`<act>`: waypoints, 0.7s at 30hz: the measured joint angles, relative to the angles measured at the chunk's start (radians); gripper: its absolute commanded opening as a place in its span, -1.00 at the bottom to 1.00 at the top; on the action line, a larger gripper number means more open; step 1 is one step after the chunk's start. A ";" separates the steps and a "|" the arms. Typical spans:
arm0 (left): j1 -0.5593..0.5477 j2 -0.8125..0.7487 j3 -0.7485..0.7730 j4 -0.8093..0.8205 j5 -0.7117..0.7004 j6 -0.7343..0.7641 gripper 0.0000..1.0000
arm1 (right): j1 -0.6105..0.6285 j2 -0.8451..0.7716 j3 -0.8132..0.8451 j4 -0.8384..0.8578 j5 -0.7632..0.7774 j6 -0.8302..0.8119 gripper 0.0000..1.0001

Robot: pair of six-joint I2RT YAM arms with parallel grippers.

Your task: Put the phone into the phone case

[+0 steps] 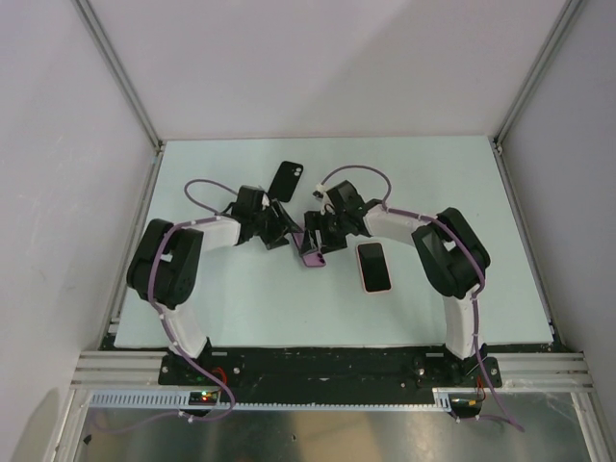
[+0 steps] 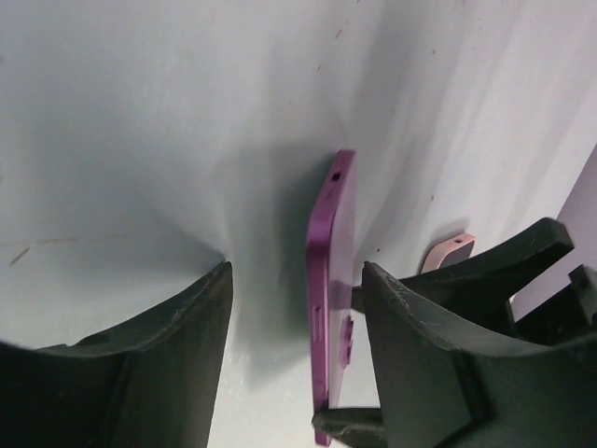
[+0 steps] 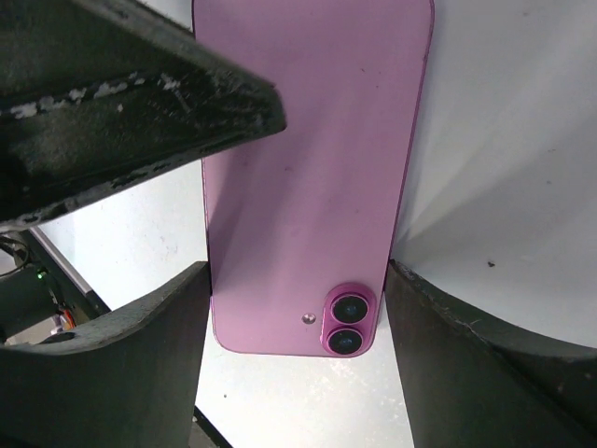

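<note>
At the middle of the desk (image 1: 231, 298) we see the two arms meet over the purple phone (image 1: 311, 254), which is lifted on edge between them. The right claw (image 1: 316, 237) grips it: in the right wrist view the phone's back (image 3: 308, 187) fills the gap, its long edges pressed against both fingers (image 3: 485, 373) and its twin lenses towards the camera. The left claw (image 1: 285, 236) is open. In its own view the phone (image 2: 328, 280) stands edge-on between the fingers, right beside one finger (image 2: 438, 355) (we cannot tell whether it touches) and well apart from the other. Farther back on the desk, just beyond the claws, lies what we take to be the black phone case (image 1: 287, 177), apart from the phone. To the right of the claws and a little nearer, a pink-rimmed handset (image 1: 374, 267) lies flat with its dark face up.
</note>
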State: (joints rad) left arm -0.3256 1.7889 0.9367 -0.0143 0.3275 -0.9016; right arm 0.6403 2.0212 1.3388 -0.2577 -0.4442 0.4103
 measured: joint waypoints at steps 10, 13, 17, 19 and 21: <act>0.001 0.063 0.039 0.045 0.029 -0.032 -0.58 | 0.007 0.000 -0.003 0.005 -0.003 0.004 0.19; 0.000 0.069 0.045 0.057 0.040 -0.045 -0.88 | 0.015 0.000 -0.003 0.006 0.022 0.008 0.46; 0.001 0.074 0.046 0.078 0.069 -0.060 -0.99 | 0.033 -0.017 -0.021 0.025 0.075 0.016 0.84; 0.000 0.074 0.052 0.079 0.066 -0.060 -1.00 | 0.062 -0.041 -0.045 0.052 0.152 -0.004 0.95; 0.000 0.072 0.055 0.068 0.064 -0.059 -1.00 | 0.113 -0.073 -0.086 0.085 0.268 -0.034 0.98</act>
State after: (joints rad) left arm -0.3252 1.8614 0.9913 0.0536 0.3920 -0.9604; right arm 0.7532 1.9484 1.2526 -0.1730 -0.1761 0.3767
